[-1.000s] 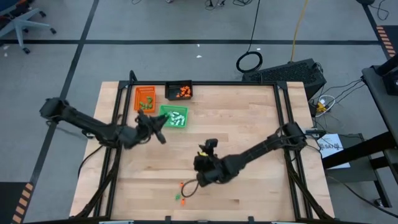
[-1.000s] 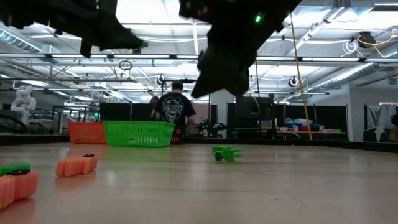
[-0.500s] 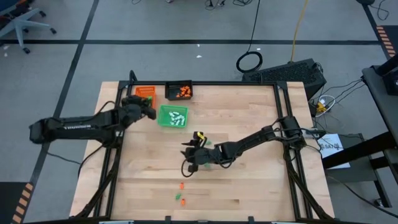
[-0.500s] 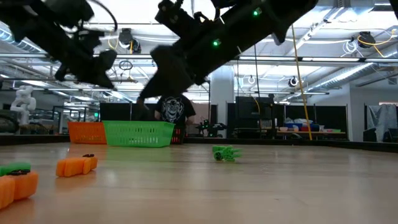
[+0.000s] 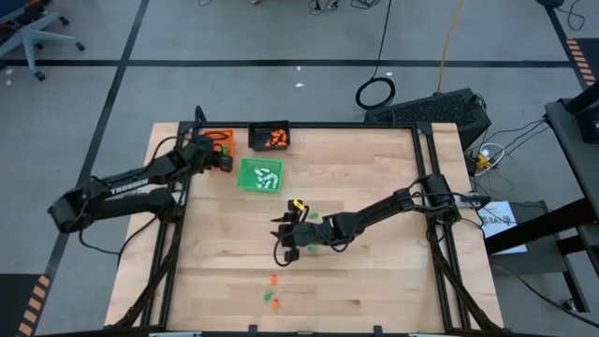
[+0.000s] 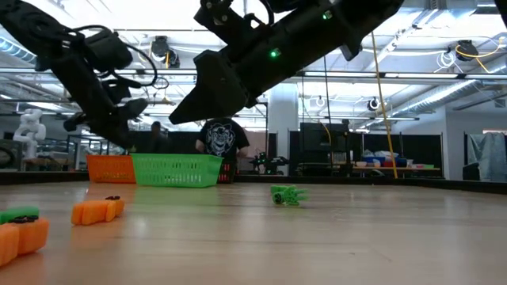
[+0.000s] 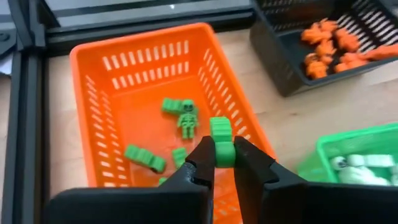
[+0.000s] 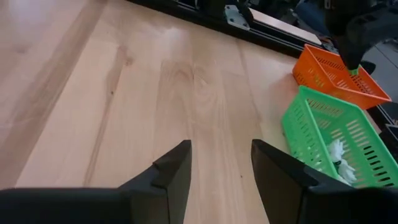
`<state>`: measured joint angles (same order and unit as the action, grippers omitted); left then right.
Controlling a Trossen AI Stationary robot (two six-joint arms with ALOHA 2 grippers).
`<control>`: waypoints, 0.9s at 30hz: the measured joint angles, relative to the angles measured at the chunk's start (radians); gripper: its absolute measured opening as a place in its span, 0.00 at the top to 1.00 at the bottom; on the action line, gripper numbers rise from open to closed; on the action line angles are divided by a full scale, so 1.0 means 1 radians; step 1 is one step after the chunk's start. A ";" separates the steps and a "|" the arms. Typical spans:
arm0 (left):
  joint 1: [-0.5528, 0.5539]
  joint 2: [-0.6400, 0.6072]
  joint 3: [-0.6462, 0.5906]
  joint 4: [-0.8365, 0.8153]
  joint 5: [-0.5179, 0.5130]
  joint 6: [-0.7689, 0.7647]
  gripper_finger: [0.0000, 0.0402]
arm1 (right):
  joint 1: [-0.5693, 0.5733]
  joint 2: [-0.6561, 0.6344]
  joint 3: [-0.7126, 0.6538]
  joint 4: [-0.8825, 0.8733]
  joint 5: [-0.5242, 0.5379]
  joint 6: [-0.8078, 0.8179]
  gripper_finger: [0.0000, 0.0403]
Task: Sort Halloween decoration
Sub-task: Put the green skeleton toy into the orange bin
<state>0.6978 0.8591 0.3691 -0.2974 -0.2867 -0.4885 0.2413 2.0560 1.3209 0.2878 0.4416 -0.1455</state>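
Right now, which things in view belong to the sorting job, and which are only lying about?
Belonging to the job:
- green piece held in the left gripper over the orange tray
- green pieces in that tray
- orange pieces in the black tray
- white pieces in the green tray
- loose pieces on the table
- right gripper, open

Lying about:
- cable coil on the floor
- office chair
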 joint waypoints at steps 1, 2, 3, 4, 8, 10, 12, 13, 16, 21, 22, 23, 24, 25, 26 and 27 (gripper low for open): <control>0.006 0.008 0.000 0.000 0.001 0.005 0.91 | 0.000 0.000 0.000 -0.001 0.000 0.000 0.63; 0.011 0.014 0.000 0.000 0.001 0.006 0.89 | 0.000 0.000 0.000 -0.001 0.000 0.001 0.63; 0.013 0.019 0.000 0.000 0.000 0.009 0.88 | 0.000 0.000 0.000 0.000 0.000 0.002 0.63; 0.015 0.021 0.000 0.001 0.000 0.017 0.87 | 0.000 0.000 0.000 0.000 0.000 0.002 0.63; 0.016 0.022 0.000 0.003 -0.002 0.025 0.82 | 0.000 0.000 0.000 -0.011 0.001 0.001 0.63; 0.016 0.022 0.000 0.004 -0.003 0.031 0.81 | 0.000 0.000 0.000 -0.027 0.001 0.002 0.63; 0.015 0.022 0.000 0.002 -0.003 0.036 0.80 | 0.009 -0.005 0.000 -0.044 0.002 -0.001 0.63; 0.015 0.022 0.000 0.001 -0.003 0.046 0.79 | 0.013 -0.009 0.000 -0.049 0.002 -0.007 0.63; 0.015 0.022 0.000 0.002 -0.003 0.058 0.74 | 0.033 -0.036 0.000 -0.084 0.005 -0.021 0.63; -0.010 0.014 0.000 0.038 -0.002 0.077 0.69 | 0.075 -0.098 0.000 -0.252 0.138 0.012 0.63; -0.022 0.006 0.000 0.051 0.007 0.078 0.68 | 0.083 -0.117 0.000 -0.294 0.159 0.026 0.63; -0.034 -0.005 0.000 0.062 0.029 0.079 0.68 | 0.090 -0.134 0.000 -0.340 0.170 0.044 0.63; -0.049 -0.021 0.000 0.074 0.052 0.080 0.68 | 0.098 -0.152 0.000 -0.386 0.178 0.069 0.63; -0.066 -0.040 0.000 0.092 0.078 0.085 0.68 | 0.106 -0.168 0.000 -0.440 0.186 0.097 0.63; -0.087 -0.063 0.000 0.115 0.106 0.087 0.68 | 0.112 -0.184 0.000 -0.499 0.186 0.129 0.63; -0.112 -0.087 0.000 0.136 0.127 0.087 0.68 | 0.119 -0.198 0.000 -0.556 0.186 0.165 0.63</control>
<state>0.5858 0.7726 0.3691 -0.1612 -0.1602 -0.4019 0.3601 1.8584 1.3212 -0.2683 0.6279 0.0191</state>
